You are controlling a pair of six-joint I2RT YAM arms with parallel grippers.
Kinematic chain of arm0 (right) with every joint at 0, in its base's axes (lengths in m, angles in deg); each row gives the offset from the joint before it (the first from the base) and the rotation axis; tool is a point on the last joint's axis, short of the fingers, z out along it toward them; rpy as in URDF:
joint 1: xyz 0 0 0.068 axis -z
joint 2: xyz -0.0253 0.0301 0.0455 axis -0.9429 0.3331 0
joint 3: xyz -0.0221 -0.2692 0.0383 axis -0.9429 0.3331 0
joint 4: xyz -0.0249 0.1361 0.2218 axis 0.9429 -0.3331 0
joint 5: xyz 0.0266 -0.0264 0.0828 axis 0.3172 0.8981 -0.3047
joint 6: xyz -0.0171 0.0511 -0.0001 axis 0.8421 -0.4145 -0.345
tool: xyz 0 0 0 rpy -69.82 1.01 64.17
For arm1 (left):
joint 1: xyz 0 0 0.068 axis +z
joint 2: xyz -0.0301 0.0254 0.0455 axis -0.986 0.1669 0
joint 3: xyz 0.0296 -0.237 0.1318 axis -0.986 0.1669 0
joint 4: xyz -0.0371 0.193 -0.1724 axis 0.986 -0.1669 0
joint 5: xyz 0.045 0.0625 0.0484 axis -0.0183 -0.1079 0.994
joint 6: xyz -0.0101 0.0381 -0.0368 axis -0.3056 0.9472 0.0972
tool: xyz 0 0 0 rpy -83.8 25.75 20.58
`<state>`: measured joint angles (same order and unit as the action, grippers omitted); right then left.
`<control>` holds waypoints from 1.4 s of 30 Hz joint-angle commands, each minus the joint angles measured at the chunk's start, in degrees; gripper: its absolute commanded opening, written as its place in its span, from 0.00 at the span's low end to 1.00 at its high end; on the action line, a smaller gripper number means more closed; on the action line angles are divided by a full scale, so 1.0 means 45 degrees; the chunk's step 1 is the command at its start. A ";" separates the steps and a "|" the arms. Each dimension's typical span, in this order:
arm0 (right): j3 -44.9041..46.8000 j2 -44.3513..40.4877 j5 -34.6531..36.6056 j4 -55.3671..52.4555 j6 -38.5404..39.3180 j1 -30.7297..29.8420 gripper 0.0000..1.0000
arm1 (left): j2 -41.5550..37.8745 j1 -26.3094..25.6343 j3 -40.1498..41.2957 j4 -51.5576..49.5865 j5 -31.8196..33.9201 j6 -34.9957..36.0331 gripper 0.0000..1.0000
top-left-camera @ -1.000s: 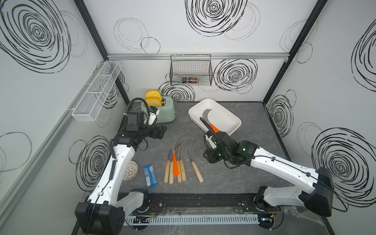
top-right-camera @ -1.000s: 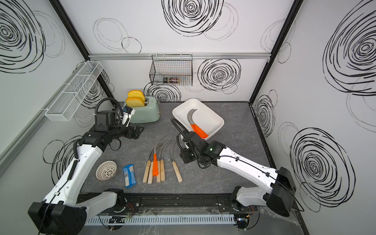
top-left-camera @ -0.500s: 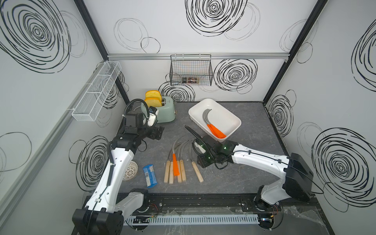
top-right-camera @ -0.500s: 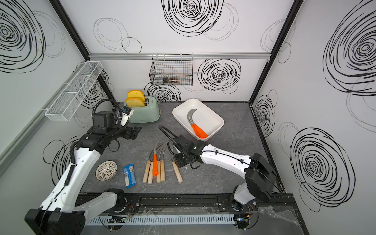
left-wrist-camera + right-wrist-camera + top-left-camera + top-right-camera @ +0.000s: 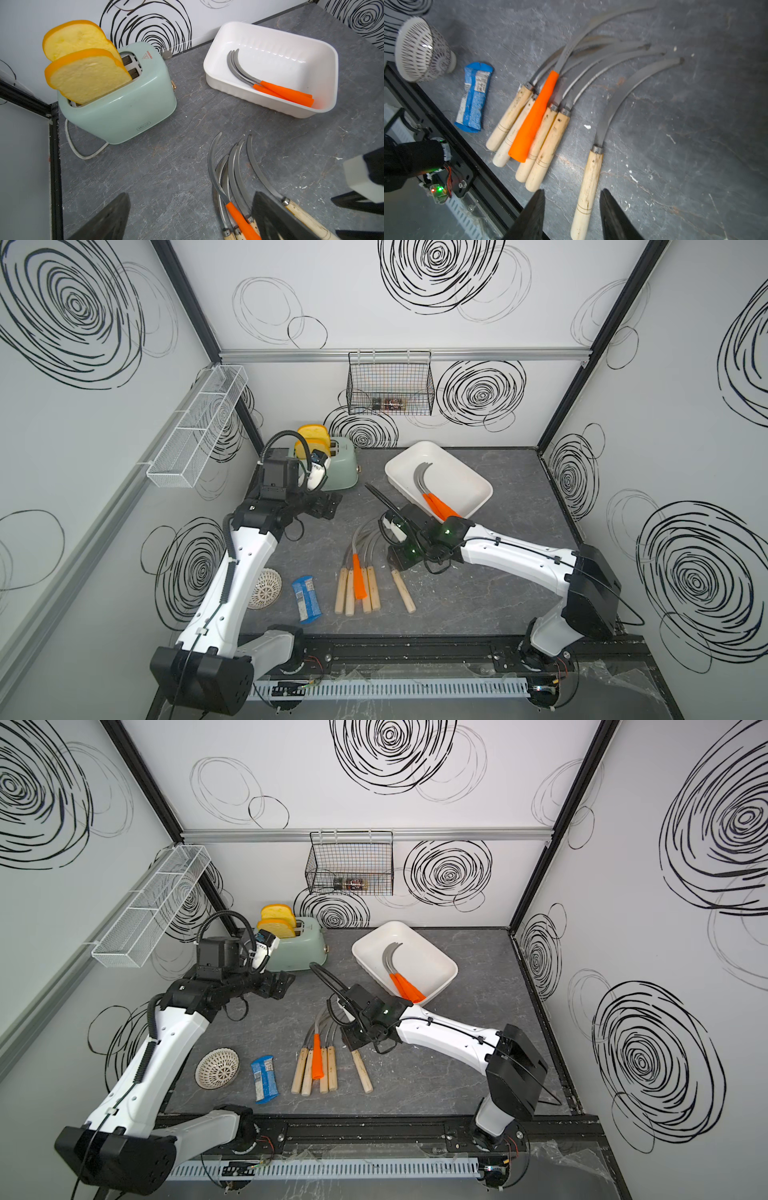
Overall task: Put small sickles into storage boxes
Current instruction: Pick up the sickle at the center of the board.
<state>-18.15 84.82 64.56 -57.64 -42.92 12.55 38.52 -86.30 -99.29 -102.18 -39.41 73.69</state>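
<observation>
Right pincer [image 5: 572,190], gone from tub [image 5: 459,479], over lone wooden sickle [image 5: 591,170]; only wrist view shows jaws apart, straddling it.

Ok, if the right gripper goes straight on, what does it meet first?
Most likely the handle of the lone wooden-handled sickle, which lies between the open jaws of the right gripper in its wrist view; remaining height is unclear.
</observation>
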 commanded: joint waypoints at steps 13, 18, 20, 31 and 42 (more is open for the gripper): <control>-0.0496 0.1206 0.0910 -0.0451 -0.1462 -0.0517 0.47 | -0.0783 -0.0152 -0.0310 -0.0717 -0.0051 -0.0307 0.96; 0.0248 0.0193 0.0320 -0.0772 -0.1148 -0.0512 0.49 | -0.2007 -0.0209 0.0856 -0.0400 -0.1028 -0.0526 0.96; 0.0315 0.0092 0.0704 -0.1184 -0.0999 -0.0513 0.49 | -0.2617 -0.0294 0.1317 -0.0017 -0.0847 -0.0534 0.96; 0.1677 -0.0296 0.1091 -0.0757 -0.1693 -0.0750 0.51 | -0.2398 -0.0501 0.1432 0.0079 -0.0145 0.0011 0.96; 0.1553 0.1336 0.1182 -0.0894 -0.1692 -0.1914 0.52 | -0.1875 -0.0503 0.2133 0.1013 -0.0222 -0.0432 0.96</control>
<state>-10.43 88.89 69.24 -60.13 -50.00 4.48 30.90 -88.27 -91.12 -101.33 -39.93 72.38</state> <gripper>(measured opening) 0.523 0.962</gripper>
